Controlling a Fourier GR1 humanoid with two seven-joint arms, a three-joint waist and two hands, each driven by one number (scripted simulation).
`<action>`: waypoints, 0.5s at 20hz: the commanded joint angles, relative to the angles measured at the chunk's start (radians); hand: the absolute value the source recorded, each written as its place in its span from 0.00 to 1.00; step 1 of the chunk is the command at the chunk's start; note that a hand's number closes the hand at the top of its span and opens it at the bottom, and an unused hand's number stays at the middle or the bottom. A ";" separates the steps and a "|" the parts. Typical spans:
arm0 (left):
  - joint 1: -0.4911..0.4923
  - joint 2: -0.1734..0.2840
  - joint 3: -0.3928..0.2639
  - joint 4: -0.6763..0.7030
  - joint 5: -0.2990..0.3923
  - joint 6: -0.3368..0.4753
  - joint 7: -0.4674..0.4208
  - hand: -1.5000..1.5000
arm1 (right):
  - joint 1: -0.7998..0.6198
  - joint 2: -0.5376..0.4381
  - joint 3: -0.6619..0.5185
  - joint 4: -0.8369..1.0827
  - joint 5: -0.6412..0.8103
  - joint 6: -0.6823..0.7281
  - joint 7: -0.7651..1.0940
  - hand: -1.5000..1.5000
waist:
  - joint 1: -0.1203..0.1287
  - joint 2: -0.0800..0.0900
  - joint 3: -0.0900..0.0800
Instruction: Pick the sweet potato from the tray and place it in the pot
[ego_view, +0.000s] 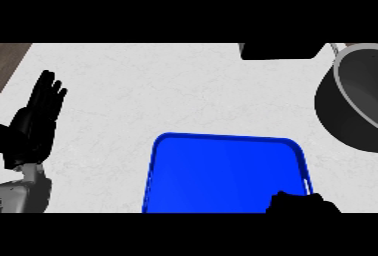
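A blue tray (221, 170) lies on the white counter at the lower middle, and its visible surface is bare. No sweet potato shows anywhere. The dark pot (353, 100) with a grey rim stands at the right edge, partly cut off. My right hand (301, 204) shows only as a black shape over the tray's lower right corner; I cannot see how it is set or whether it holds anything. My left hand (35, 120) rests open at the left edge, fingers up.
A black object (282, 50) sits at the counter's far edge, just left of the pot. A strip of brown wood (11, 57) shows past the counter's top left corner. White counter (148, 90) stretches between my left hand and the pot.
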 joint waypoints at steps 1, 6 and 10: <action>-0.012 0.014 0.016 -0.002 0.012 -0.009 0.008 0.50 | -0.004 0.049 -0.102 -0.158 -0.014 -0.089 0.029 1.00 | 0.003 0.001 0.000; -0.010 0.007 0.001 -0.016 0.000 -0.004 0.028 0.50 | -0.065 0.073 -0.286 -0.187 -0.092 -0.128 0.040 1.00 | 0.010 0.002 0.001; -0.058 -0.008 0.003 0.034 -0.001 0.003 0.009 0.50 | -0.198 0.037 -0.472 -0.193 -0.189 -0.030 0.092 1.00 | 0.010 0.006 0.000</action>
